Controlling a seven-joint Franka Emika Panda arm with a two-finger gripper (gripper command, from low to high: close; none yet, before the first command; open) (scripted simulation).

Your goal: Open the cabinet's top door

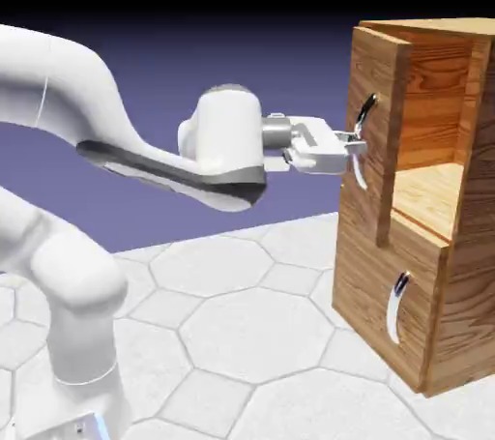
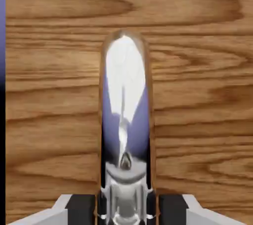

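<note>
The white two-finger end effector (image 1: 354, 148) reaches level toward the warm brown, boxy wood-grain cabinet (image 1: 454, 264) and is pinched onto the long curved silver handle (image 1: 362, 138) of the tall wood-grain top door (image 1: 372, 129); in the hand view that polished handle (image 2: 126, 110) runs up the middle of the frame, large, with the grey fingertips (image 2: 59, 211) pressed in at either side of its lower end and wood grain filling everything behind. The cabinet stands on the pale hexagon-tiled floor (image 1: 232, 322) at the exterior view's right, and the top door sits in its upper front, above the shorter panel (image 1: 382, 303) with its own short curved silver handle (image 1: 396, 308). The door already stands swung out from the carcass, its edge clear of the frame so that the lit wooden interior and shelf (image 1: 435, 187) show beside it. I judge the step in hand to be the pull itself, partly done, since the door is ajar but not wide. The next move calls for drawing the handle away from the cabinet along the arc of the door's hinge, letting the wrist turn with the panel so the grip does not slide along the slick curved metal or wrench off it.
</note>
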